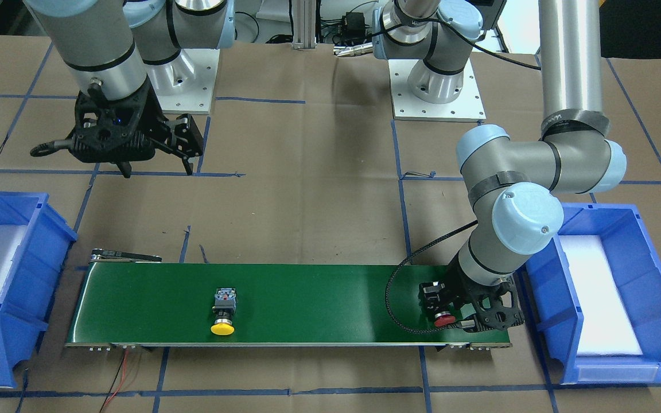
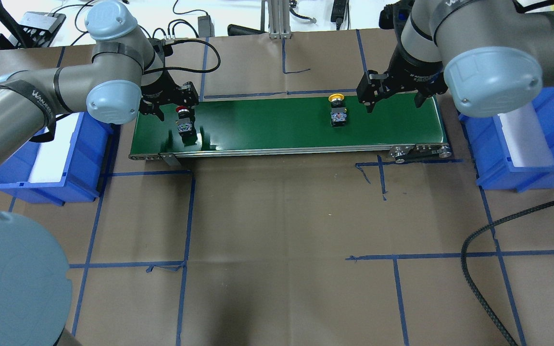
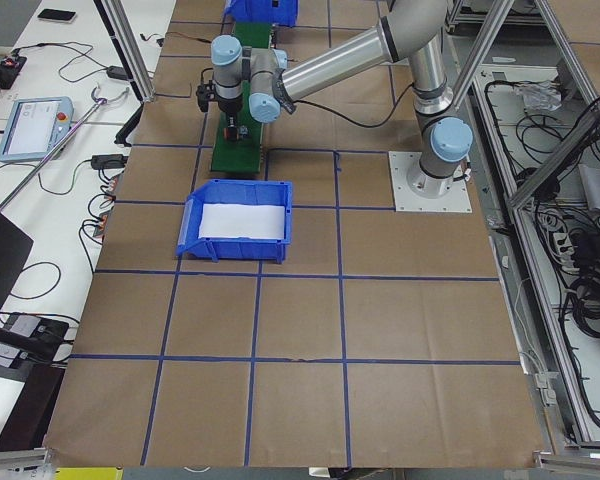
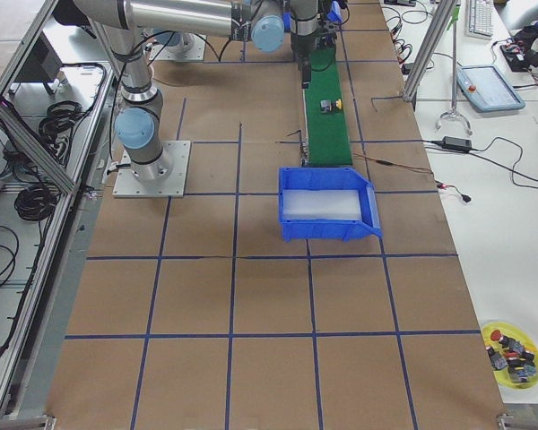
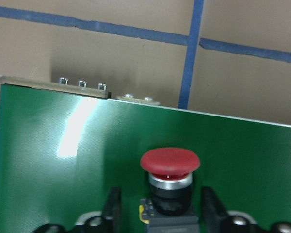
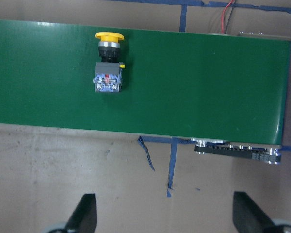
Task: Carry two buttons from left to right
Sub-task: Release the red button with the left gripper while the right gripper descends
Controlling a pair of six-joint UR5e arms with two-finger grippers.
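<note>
**Step in hand.** The red button (image 5: 169, 162) lies on its side at the left end of the green conveyor belt (image 6: 194, 82). It is straddled by the left gripper (image 5: 160, 204). The fingers (image 5: 112, 208) stand apart. A strip of belt is visible between the button's rear block and one finger, while the other finger is close against the block. The button is therefore judged to be resting on the belt and not clamped. This is read as the set-down of the second button.

The yellow button (image 6: 108, 63) lies on its side further along the belt, toward the right end. The right gripper (image 6: 166, 206) hovers above the brown paper just beside the belt. Its fingers are spread wide and nothing is held between them.

**Next move.** The left gripper is to be lifted clear without the red cap being brushed. The yellow button is then to be approached from above by the right gripper, gripped across its body and carried to the right-hand blue bin (image 2: 512, 178).

**Materials and shapes.**
- Each button has a smooth domed mushroom cap, a bright metal collar, a black cylindrical neck and a squarish rear block.
- The rounded cap and neck are likely to roll or slip. The flat sides of the block offer the surer grip.
- The belt is smooth and slightly glossy, and shows glare.
- The bin is rigid plastic with a white liner (image 2: 527, 139).
</note>
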